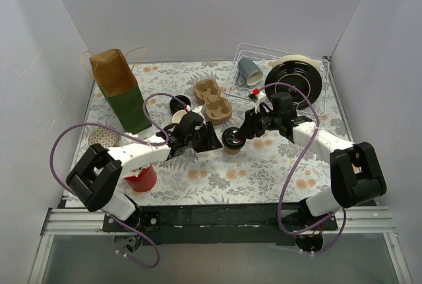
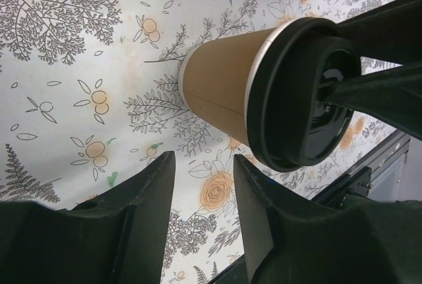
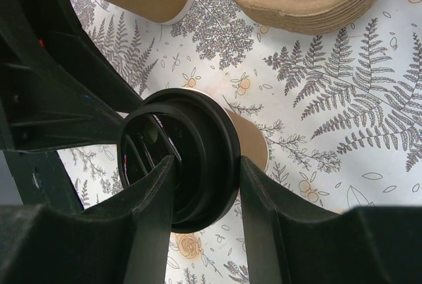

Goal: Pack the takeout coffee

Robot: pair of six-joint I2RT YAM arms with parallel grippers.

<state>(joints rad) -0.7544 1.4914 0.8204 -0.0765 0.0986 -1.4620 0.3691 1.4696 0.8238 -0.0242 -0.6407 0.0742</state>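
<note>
A tan kraft coffee cup (image 1: 232,147) with a black lid (image 1: 231,138) stands on the floral tablecloth at mid-table. My right gripper (image 1: 241,132) is shut on the lid's rim (image 3: 217,159): one finger lies over the lid's sunken top, the other outside the rim, and the cup's tan wall (image 3: 254,142) shows behind. My left gripper (image 1: 210,140) sits just left of the cup, open and empty. In the left wrist view its fingers (image 2: 148,192) frame bare cloth, with the cup (image 2: 221,86) beyond them.
A stack of lidless tan cups (image 1: 179,118) and a loose black lid (image 1: 178,105) lie behind my left gripper. The pulp cup carrier (image 1: 212,98), the brown-and-green paper bag (image 1: 120,89), the clear bin with a grey-blue mug (image 1: 249,70) and the red cup (image 1: 140,178) stand around.
</note>
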